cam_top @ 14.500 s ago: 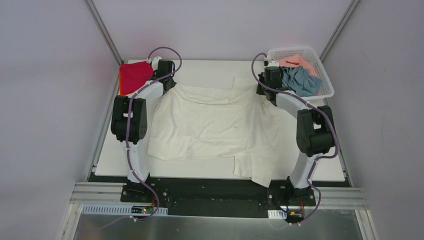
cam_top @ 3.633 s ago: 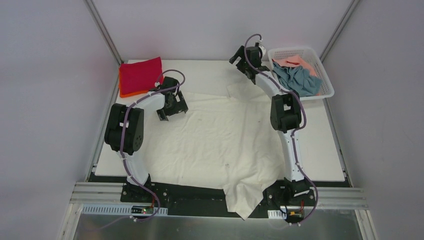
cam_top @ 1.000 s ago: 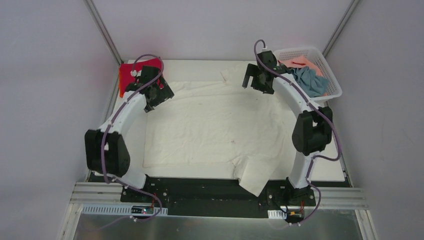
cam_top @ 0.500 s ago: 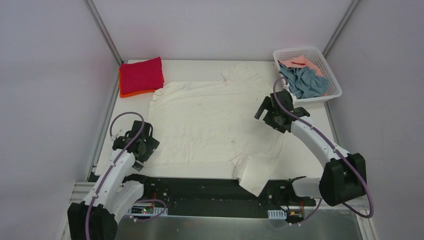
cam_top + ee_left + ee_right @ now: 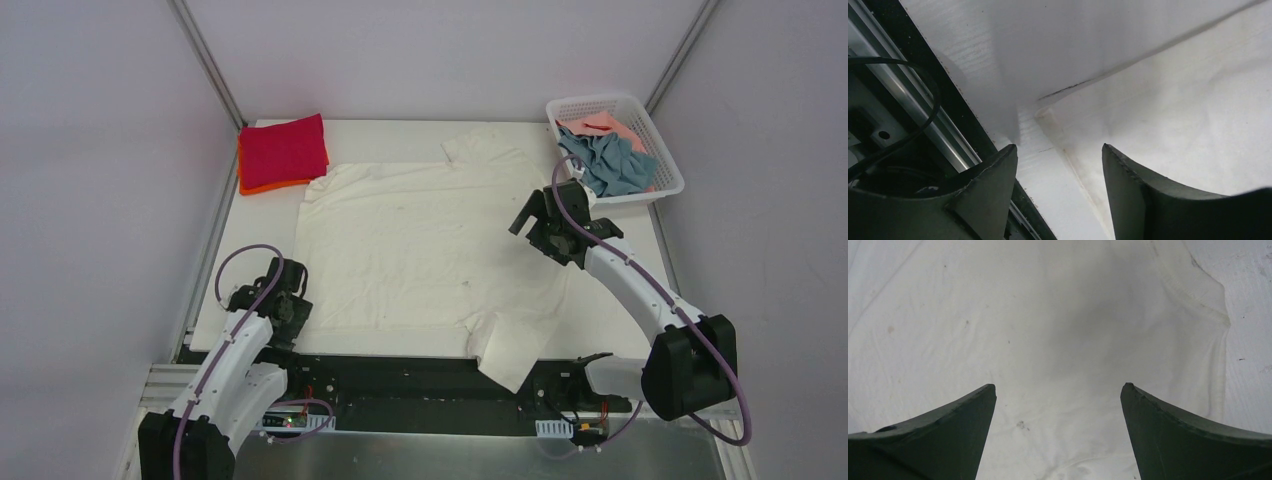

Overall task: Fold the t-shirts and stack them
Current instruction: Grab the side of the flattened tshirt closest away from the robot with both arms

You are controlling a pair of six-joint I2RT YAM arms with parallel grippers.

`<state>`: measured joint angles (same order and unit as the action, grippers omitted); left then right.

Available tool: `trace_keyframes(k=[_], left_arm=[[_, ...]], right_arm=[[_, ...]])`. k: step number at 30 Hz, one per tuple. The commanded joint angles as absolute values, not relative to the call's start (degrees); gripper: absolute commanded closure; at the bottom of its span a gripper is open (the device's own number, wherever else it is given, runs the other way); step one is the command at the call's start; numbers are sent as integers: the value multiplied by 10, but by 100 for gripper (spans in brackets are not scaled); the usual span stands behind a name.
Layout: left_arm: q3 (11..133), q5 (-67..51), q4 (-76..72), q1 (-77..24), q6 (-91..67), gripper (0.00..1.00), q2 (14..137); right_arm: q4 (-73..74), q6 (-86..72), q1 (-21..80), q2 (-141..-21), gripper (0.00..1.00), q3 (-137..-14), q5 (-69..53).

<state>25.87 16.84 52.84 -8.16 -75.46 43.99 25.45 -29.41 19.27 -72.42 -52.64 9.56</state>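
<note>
A large cream-white t-shirt point(image 5: 430, 250) lies spread flat over the table, one sleeve point(image 5: 510, 355) hanging off the near edge. My left gripper point(image 5: 292, 308) is low at the shirt's near-left corner. In the left wrist view its jaws point(image 5: 1058, 155) stand apart, with the hem corner point(image 5: 1063, 120) and bare table between them. My right gripper point(image 5: 530, 222) hovers wide open over the shirt's right side; the right wrist view shows only cream cloth point(image 5: 1048, 330) between its jaws point(image 5: 1058, 387). A folded crimson shirt point(image 5: 283, 148) sits on an orange one point(image 5: 262, 185) at the back left.
A white mesh basket point(image 5: 655, 185) at the back right holds a grey-blue shirt point(image 5: 610, 165) and a salmon pink one point(image 5: 605, 125). A black rail and metal frame point(image 5: 913, 115) run along the table's near edge, right beside my left fingers.
Both arms have swung from the shirt's far edge to nearer positions. The left gripper has dropped to the near-left corner and its jaws have widened. The right gripper has opened wide.
</note>
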Motion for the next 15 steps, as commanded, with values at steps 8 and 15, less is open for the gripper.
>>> trace_keyframes(k=[8, 15], left_arm=[[243, 205, 506, -80, -801, 53, 503], [242, 205, 453, -80, -792, 66, 570]], right_arm=[[242, -297, 193, -729, 1, -527, 87], [256, -298, 195, -714, 1, -525, 94]])
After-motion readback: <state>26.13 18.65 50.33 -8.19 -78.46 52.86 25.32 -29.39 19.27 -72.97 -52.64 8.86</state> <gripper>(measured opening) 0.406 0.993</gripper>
